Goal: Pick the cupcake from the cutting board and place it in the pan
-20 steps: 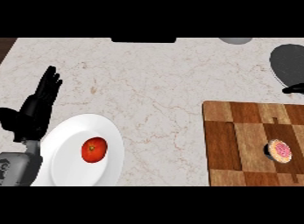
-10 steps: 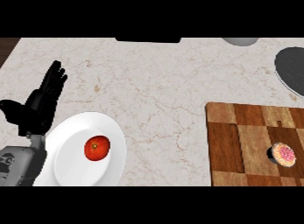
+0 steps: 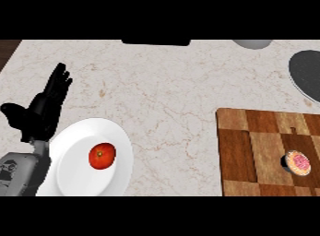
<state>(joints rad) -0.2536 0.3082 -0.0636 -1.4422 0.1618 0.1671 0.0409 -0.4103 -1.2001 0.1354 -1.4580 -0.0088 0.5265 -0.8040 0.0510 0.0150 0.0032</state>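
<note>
The cupcake (image 3: 298,162) sits on the cutting board (image 3: 251,152), the pan (image 3: 315,76) lies beyond it, and the left hand (image 3: 43,108) rests with fingers straight beside a plate (image 3: 77,177).

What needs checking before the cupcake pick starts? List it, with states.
1. Cupcake on the cutting board: ok, it sits near the board's right side.
2. Cupcake free of any hand: ok, nothing touches it.
3. Pan reachable and free: cannot tell, it is only partly in view at the right edge.
4. Right hand ready: cannot tell, it is not in view.
5. Left hand out of the way: ok, it rests open at the left, fingers up, beside the white plate.
6. Tomato clear of the path: ok, it lies on the plate, far from the board.
</note>
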